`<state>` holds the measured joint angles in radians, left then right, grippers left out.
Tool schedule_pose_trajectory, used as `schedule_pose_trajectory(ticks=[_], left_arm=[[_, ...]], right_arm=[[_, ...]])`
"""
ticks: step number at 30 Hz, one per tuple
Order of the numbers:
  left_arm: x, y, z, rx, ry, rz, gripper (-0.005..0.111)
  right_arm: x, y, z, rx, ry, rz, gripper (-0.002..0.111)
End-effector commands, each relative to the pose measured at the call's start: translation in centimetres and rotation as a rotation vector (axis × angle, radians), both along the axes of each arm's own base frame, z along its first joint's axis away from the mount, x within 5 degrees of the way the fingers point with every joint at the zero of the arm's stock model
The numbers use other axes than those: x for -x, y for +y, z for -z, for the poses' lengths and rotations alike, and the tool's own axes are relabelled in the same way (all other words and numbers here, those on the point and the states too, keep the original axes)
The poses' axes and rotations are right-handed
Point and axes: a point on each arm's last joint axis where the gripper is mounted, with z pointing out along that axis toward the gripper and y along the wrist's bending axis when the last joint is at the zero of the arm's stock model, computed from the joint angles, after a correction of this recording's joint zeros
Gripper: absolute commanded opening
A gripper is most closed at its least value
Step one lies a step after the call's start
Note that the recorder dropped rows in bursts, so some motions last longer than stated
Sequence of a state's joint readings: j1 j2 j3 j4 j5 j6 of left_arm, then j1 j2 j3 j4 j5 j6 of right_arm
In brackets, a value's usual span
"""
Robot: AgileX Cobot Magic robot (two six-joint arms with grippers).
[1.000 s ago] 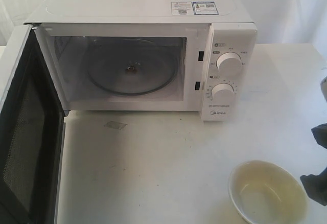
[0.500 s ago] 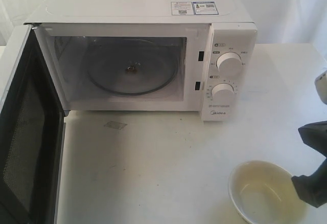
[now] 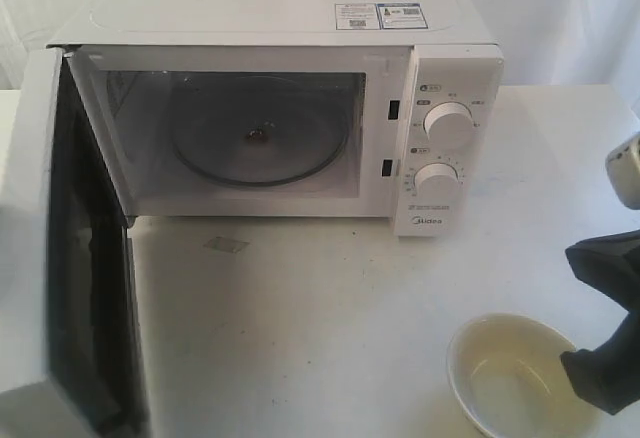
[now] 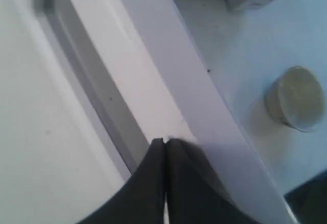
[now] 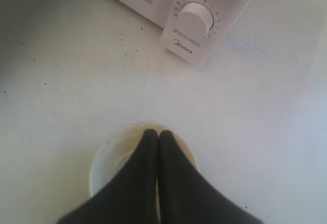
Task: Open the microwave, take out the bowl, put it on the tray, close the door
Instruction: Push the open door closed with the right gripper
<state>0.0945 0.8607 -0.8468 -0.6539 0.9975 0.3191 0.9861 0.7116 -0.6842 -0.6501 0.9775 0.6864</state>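
The door swings further shut at frame left, the closed left gripper against its stiff panel, probably best pushed near the free edge; the bowl sits lower right under the closed right gripper.

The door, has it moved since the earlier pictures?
Yes. The door has swung rightward, toward closing, judged against the fixed microwave body.

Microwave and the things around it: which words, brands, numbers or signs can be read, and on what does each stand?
"Midea": on the microwave, on its control panel under the lower knob.
Two stickers on the microwave's top: print too small to read.
Labels and scale marks around the upper knob and lower knob: too small to read.
Bowl and door: no text visible.
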Motion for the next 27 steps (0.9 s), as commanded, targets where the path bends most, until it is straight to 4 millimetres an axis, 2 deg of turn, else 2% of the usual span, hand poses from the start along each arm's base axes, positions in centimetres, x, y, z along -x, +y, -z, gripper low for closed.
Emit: schedule_pose_trajectory(ticks=[1, 3, 5, 9, 14, 17, 22, 24, 27], left_arm=[[-2.0, -3.2, -2.8, 0.299, -0.497, 0.478, 0.0], [-2.3, -3.6, -4.5, 0.49, -0.654, 0.513, 0.0], [-2.5, -3.5, -4.9, 0.551, -0.631, 0.47, 0.0], [-2.1, -3.3, -3.4, 0.361, -0.543, 0.477, 0.0], [-0.4, -3.2, -3.6, 0.26, -0.542, 0.473, 0.0], [1.3, -2.9, -4.1, 0.17, -0.564, 0.407, 0.0], [3.7, -1.5, -3.6, -0.044, -0.501, 0.232, 0.0], [4.9, -1.4, -3.3, -0.087, -0.469, 0.236, 0.0], [6.6, -1.1, -2.9, -0.131, -0.419, 0.223, 0.0]], right_arm=[[0.0, 0.4, -0.3, -0.025, -0.035, -0.048, 0.0], [0.0, 0.4, -0.4, -0.03, -0.045, -0.055, 0.0], [-0.1, 0.4, -0.4, -0.029, -0.046, -0.055, 0.0], [0.1, 1.0, -0.5, -0.077, -0.039, -0.095, 0.0], [-0.3, 4.5, -1.7, -0.154, -0.213, -0.391, 0.0], [-1.7, 7.1, -1.1, -0.107, -0.278, -0.479, 0.0], [-5.1, 10.8, 1.5, -0.066, -0.222, -0.459, 0.0], [-6.6, 11.6, 1.8, -0.05, -0.22, -0.416, 0.0], [-8.9, 11.6, 1.6, 0.002, -0.256, -0.289, 0.0]])
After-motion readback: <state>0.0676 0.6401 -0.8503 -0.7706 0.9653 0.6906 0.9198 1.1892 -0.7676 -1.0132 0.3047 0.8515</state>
